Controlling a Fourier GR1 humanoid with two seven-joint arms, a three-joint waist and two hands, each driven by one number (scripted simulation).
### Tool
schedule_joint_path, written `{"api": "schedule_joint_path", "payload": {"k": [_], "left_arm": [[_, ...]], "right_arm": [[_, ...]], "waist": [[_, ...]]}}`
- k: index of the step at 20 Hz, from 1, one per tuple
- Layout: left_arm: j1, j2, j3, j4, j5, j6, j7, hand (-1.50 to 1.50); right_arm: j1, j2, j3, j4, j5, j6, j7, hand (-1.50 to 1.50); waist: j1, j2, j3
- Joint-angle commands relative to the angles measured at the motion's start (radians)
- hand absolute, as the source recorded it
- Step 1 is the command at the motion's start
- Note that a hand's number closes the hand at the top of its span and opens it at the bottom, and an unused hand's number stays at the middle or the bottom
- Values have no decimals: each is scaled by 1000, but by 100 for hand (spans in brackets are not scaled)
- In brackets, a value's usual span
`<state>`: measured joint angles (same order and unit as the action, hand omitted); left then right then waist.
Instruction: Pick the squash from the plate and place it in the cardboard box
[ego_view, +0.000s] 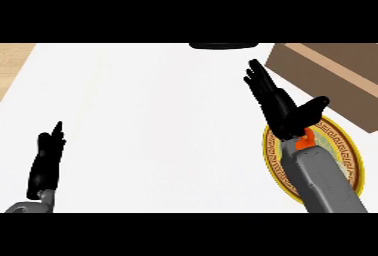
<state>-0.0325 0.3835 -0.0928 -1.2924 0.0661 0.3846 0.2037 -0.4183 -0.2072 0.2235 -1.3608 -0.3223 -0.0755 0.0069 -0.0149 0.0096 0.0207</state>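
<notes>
One camera covers this, up at the robot's head and tipped steeply down onto the white counter (162, 125). It faces away from the robot's body, so the counter's near edge lies along the bottom of the view. The left hand (46, 160) shows at the view's left and the right hand (284, 107) at its right, unmirrored. It sits close: the cardboard box (332, 80) at the counter's far right corner is cut by the view's edge.

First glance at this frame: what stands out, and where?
The right hand, open with fingers straight, stands out at right of centre, its forearm covering much of the yellow plate under it. The box fills the upper right corner just beyond. The left hand rests open at lower left.
</notes>
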Motion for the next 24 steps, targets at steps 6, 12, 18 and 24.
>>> {"api": "schedule_joint_path", "payload": {"k": [6, 12, 18, 24], "left_arm": [[-46, -60, 34, -82, 51, -17, -126, 0], [-26, -104, 19, -62, 80, -59, -165, 0], [39, -133, 16, -41, 72, -85, -253, 0], [-23, -124, 33, -57, 75, -97, -196, 0]], "right_arm": [[130, -370, -211, -72, 72, 141, -222, 150], [340, -432, -268, 95, 318, -105, -463, -150], [441, -580, -303, -42, 387, -65, -378, -150], [499, -705, -337, -245, 347, 94, -69, -150]], "waist": [[-26, -16, -21], [-12, -9, -19], [5, -13, -22], [2, -13, -22]]}}
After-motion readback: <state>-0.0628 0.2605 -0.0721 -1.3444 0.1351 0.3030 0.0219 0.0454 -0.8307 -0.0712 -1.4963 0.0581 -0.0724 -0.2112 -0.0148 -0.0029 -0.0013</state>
